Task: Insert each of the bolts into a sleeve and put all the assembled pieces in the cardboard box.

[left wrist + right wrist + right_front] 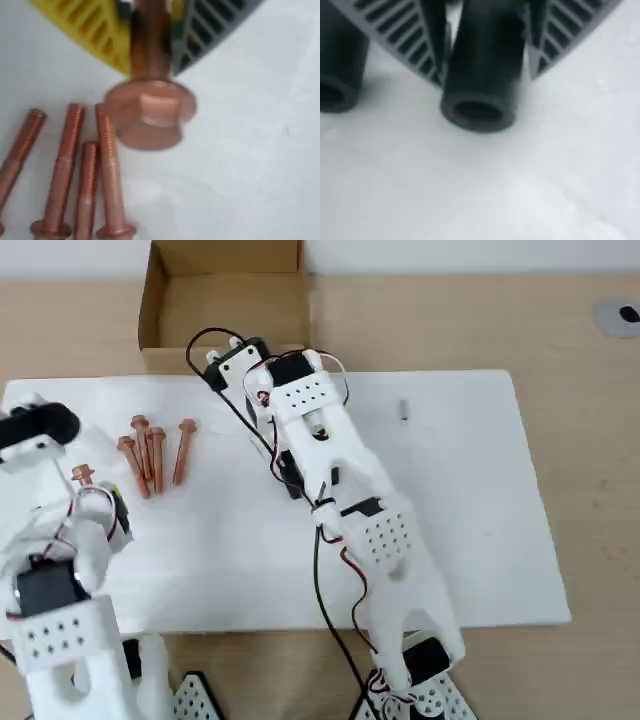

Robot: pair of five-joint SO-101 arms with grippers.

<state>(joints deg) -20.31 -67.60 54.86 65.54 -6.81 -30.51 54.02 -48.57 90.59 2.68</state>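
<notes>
Gripped by its shank in the closed left gripper [150, 35], a copper bolt [150, 112] hangs head-outward just beside four loose bolts [157, 462] on the white sheet [480, 520]. Well apart from it, toward the cardboard box [160, 315], the right gripper [485, 35] stands open around a black sleeve [480, 95] with its bore facing outward. Bolt and sleeve axes will probably need lining up between the arms.
</notes>
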